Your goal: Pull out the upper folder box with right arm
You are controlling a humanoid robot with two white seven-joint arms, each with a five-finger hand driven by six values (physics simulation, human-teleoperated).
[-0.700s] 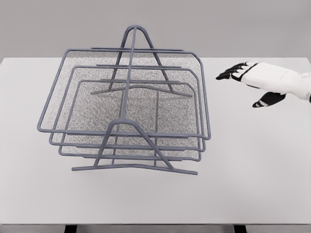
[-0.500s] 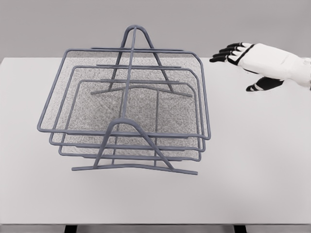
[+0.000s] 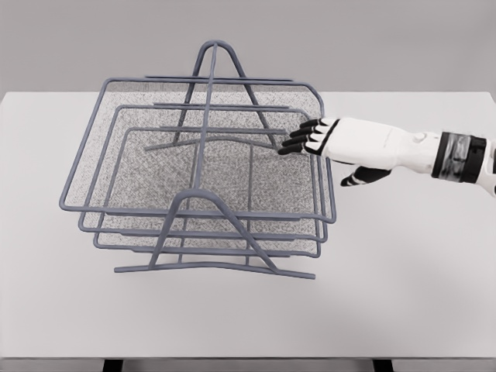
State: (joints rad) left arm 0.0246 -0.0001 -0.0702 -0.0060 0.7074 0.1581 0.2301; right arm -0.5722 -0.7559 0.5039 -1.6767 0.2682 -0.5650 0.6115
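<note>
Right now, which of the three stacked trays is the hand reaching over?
The top tray, the widest one with the outermost rim. The right hand has its fingers past that rim's right side, above the mesh; the two smaller trays sit lower.

A white table point(image 3: 418, 294) fills the view, its far edge against a grey wall. One thing stands on it: a grey wire rack point(image 3: 203, 174) of three stacked mesh trays, left of the middle, nearer the far edge.

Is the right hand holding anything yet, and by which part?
Nothing is held. The right hand reaches over the upper tray's right rim, fingers extended, not closed on it.
</note>
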